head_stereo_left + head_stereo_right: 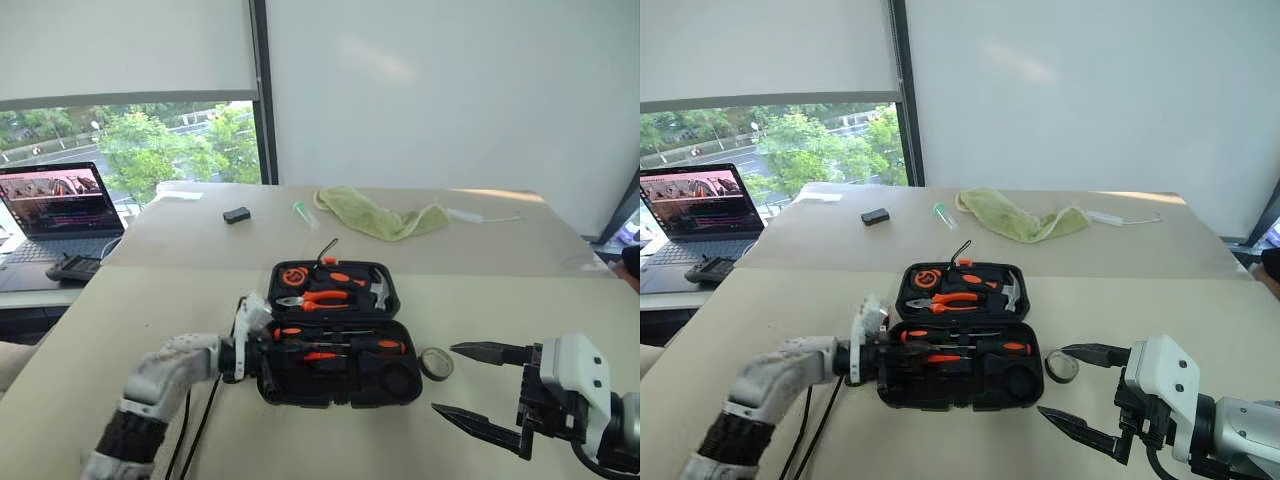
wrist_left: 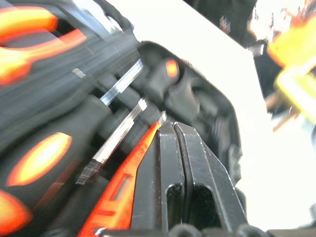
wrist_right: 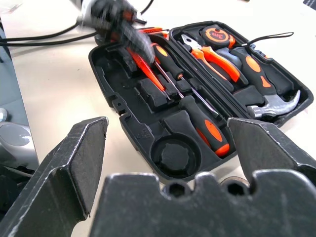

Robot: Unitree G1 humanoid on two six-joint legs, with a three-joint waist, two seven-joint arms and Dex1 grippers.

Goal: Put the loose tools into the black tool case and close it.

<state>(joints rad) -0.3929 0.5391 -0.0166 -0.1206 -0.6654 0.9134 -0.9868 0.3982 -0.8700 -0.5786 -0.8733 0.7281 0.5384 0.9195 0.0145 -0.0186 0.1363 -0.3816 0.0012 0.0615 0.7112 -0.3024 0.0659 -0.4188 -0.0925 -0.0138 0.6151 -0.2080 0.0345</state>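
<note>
seating tools seems the step: left gripper (image 1: 262,352), clenched empty, works at the open black tool case (image 1: 335,385) at lower centre. right gripper (image 1: 478,385) gapes beside the small tape roll (image 1: 436,363), likely the next pickup.

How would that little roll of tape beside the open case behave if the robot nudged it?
The tape roll lies flat on the table, so it would probably slide, not roll. It looks small, likely light. Tipped onto its edge, it might roll away.

We saw white-shelled arms, the left arm (image 1: 165,365) with a ribbed black sleeve, black cables, each tool (image 1: 478,385) with two black fingers.
</note>
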